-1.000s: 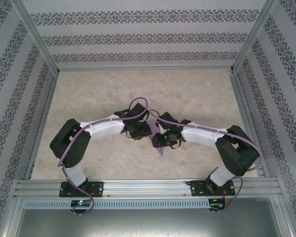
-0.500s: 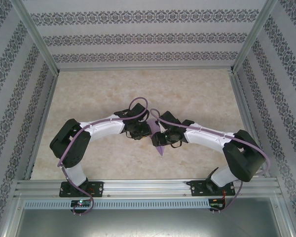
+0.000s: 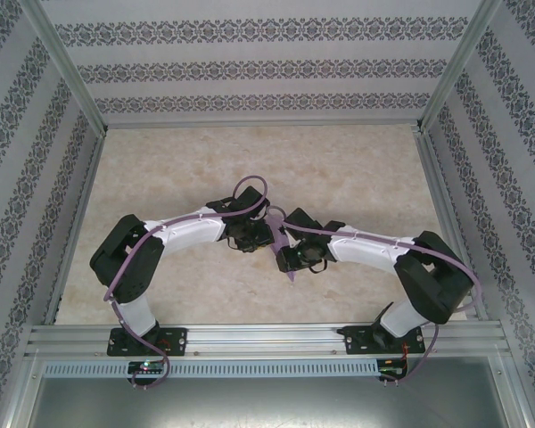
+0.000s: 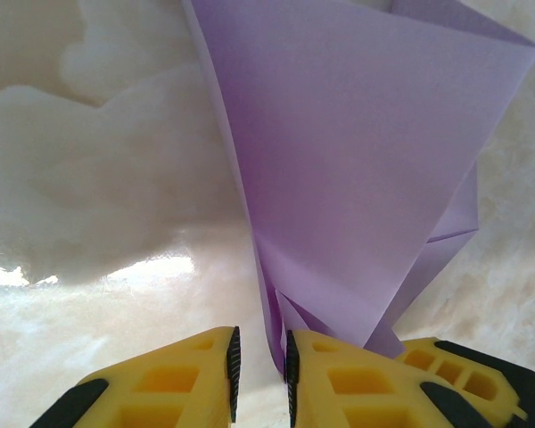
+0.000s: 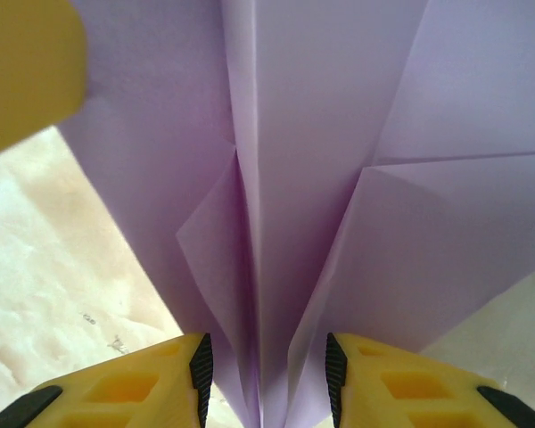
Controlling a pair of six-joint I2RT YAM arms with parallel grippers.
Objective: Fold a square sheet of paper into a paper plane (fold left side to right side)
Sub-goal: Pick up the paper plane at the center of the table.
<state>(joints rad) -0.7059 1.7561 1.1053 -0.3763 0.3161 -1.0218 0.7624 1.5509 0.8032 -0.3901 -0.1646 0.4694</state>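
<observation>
The square sheet of paper is folded into a narrow lilac paper plane (image 3: 291, 272). It sits at mid-table between my two grippers, tip toward the arm bases. My left gripper (image 3: 266, 234) (image 4: 260, 343) has its jaws a narrow way apart. A folded edge of the plane (image 4: 366, 160) runs between them, lying against the right pad, with a slit of table showing beside the left pad. My right gripper (image 3: 283, 254) (image 5: 265, 352) stands open, jaws wider, straddling the centre folds of the plane (image 5: 321, 134) without pinching them.
The marble-look tabletop (image 3: 357, 169) is fenced by aluminium rails (image 3: 250, 337) and patterned walls. Both arms bend inward and nearly touch at the middle, with purple cables (image 3: 250, 185) looping over the wrists. A yellow blur (image 5: 22, 71) sits close to the right wrist camera.
The right arm has shifted a little, its gripper edging toward the arm bases and its jaws narrowing slightly. The left arm and its jaws have stayed still.
</observation>
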